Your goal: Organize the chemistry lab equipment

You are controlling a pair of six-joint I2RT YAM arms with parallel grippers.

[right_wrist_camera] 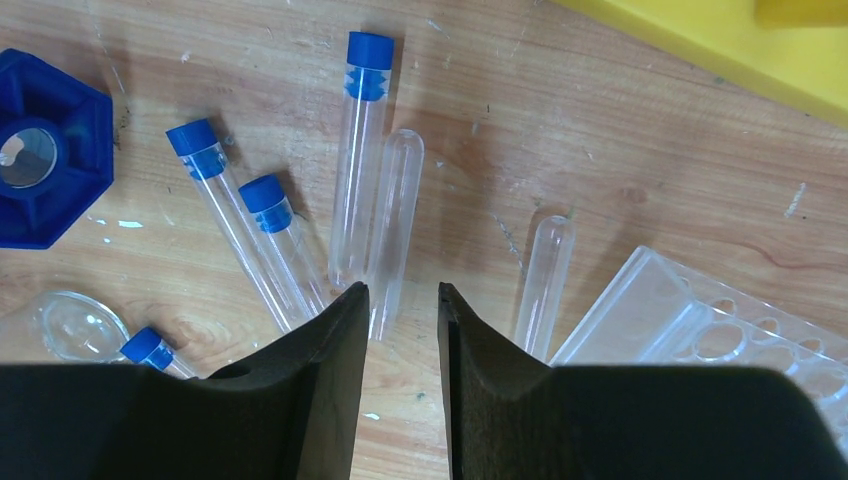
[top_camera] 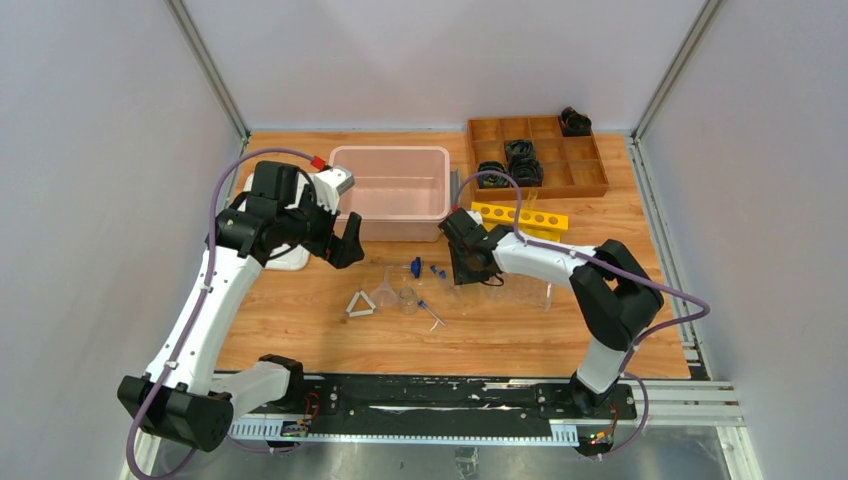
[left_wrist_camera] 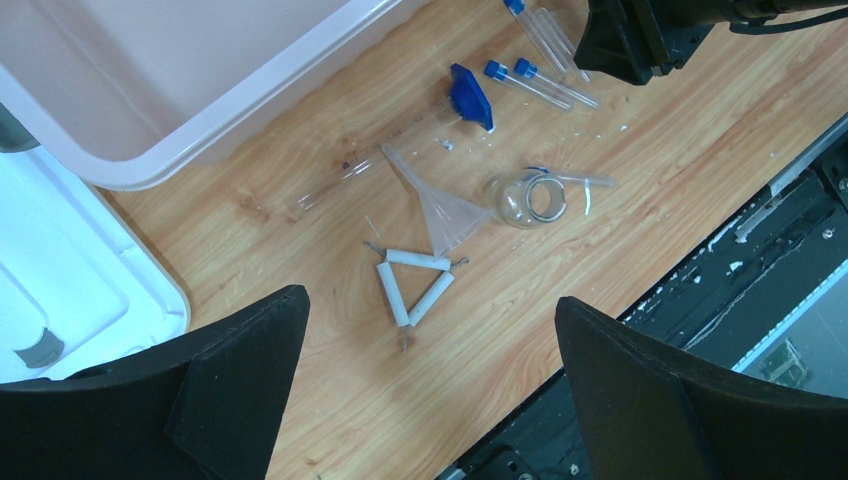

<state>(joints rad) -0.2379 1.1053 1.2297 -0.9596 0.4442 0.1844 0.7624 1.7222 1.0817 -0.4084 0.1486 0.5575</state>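
Seemingly, tube collection is in hand: the right gripper point(right_wrist_camera: 400, 295), narrowly parted and empty, is held over an uncapped tube point(right_wrist_camera: 397, 200) lying left of the clear rack point(right_wrist_camera: 690, 320); lowering and closing are called for.

Wooden table point(top_camera: 300, 340) with capped tubes point(right_wrist_camera: 360, 150), funnel point(left_wrist_camera: 440, 210), jar point(left_wrist_camera: 528, 198), triangle point(left_wrist_camera: 412, 285), clear rack point(right_wrist_camera: 700, 330), bin point(top_camera: 390, 185)

– What is cut off?
– The clear plastic tube rack point(right_wrist_camera: 690, 320) is cropped by the right edge; lower ends of the blue-capped clear tubes point(right_wrist_camera: 235, 215) are hidden behind the right gripper point(right_wrist_camera: 402, 292).
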